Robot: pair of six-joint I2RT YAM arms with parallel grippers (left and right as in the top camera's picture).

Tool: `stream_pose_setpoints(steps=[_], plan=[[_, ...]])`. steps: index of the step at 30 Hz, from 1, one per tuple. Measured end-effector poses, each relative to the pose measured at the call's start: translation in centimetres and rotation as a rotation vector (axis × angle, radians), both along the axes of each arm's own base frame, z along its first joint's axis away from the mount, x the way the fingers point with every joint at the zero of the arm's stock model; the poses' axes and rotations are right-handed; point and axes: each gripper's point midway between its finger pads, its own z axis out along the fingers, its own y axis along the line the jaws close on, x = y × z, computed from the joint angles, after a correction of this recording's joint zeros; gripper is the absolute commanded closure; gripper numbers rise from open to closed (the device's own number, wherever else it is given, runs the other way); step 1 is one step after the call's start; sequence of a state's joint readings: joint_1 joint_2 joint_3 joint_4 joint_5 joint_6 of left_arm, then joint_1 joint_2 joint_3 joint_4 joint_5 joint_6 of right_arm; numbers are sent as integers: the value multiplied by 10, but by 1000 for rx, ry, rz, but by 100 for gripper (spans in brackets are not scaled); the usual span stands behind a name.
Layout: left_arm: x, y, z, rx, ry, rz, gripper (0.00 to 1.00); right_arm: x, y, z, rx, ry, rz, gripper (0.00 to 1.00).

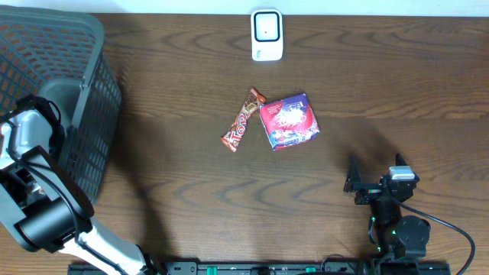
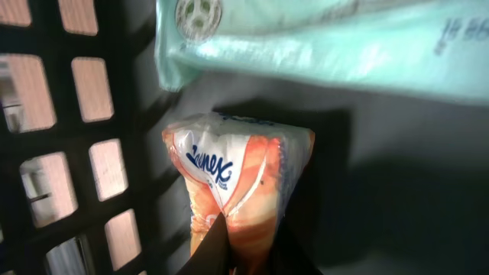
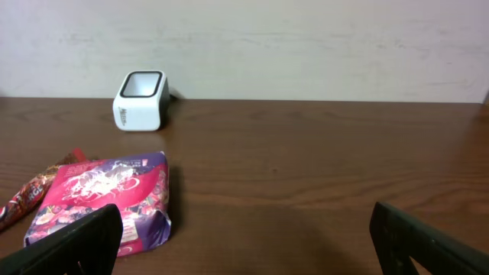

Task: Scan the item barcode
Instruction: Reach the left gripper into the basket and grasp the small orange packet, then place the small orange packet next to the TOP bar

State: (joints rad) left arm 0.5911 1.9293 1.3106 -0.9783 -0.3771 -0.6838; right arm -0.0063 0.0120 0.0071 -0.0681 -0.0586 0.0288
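My left gripper (image 2: 248, 252) is down inside the dark basket (image 1: 84, 92), shut on an orange-and-white Kleenex tissue pack (image 2: 244, 176); its black fingers pinch the pack's lower end. A pale green soft packet (image 2: 328, 42) lies just above it in the basket. In the overhead view the left arm reaches into the basket and its gripper is hidden. The white barcode scanner (image 1: 267, 34) stands at the far middle of the table, also in the right wrist view as the scanner (image 3: 140, 100). My right gripper (image 1: 357, 183) rests open near the front right, nothing between its fingers (image 3: 72, 244).
A pink-purple snack bag (image 1: 289, 121) and a red candy bar (image 1: 243, 120) lie mid-table; the bag (image 3: 99, 200) shows left of my right gripper. The basket's lattice wall (image 2: 72, 137) stands close on the left of the tissue pack.
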Motion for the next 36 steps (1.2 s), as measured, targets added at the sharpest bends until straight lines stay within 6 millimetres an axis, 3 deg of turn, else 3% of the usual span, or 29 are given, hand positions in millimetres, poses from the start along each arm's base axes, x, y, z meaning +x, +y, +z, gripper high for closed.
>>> stream_pose_setpoints(steps=[2, 5, 10, 11, 13, 14, 16, 18, 20, 22, 23, 25, 28, 31, 34, 36], plan=[[0, -2, 9, -18, 10, -9, 93, 0, 0, 0, 0, 0, 0, 1], [23, 11, 53, 44, -109, -20, 93, 0, 0, 0, 0, 0, 0, 1], [76, 26, 196, 252, -593, -54, 93, 0, 0, 0, 0, 0, 0, 1], [86, 21, 238, 295, -748, -81, 93, 0, 0, 0, 0, 0, 0, 1], [95, 4, 292, 316, -949, -144, 93, 0, 0, 0, 0, 0, 1, 1], [101, -14, 324, 304, -1076, -205, 93, 0, 0, 0, 0, 0, 0, 1], [115, -49, 357, 241, -1226, -322, 93, 0, 0, 0, 0, 0, 0, 1], [141, -107, 372, 93, -1331, -500, 93, 0, 0, 0, 0, -1, 0, 1], [161, -156, 364, -26, -1328, -654, 93, 0, 0, 0, 0, 0, 0, 1], [181, -224, 346, -170, -1288, -873, 93, 0, 0, 0, 0, 0, 0, 1], [185, -247, 338, -213, -1267, -948, 93, 0, 0, 0, 0, 0, 0, 1], [190, -305, 315, -297, -1189, -1131, 93, 0, 0, 0, 0, 0, 1, 1], [180, -372, 276, -350, -1028, -1337, 93, 0, 0, 0, 0, 0, 0, 1], [167, -405, 233, -350, -836, -1442, 93, 0, 0, 0, 0, 0, 0, 1], [156, -422, 188, -378, -654, -1490, 93, 0, 0, 0, 0, 0, 0, 1], [148, -436, 148, -422, -508, -1514, 93, 0, 0, 0, 0, 0, 0, 1]])
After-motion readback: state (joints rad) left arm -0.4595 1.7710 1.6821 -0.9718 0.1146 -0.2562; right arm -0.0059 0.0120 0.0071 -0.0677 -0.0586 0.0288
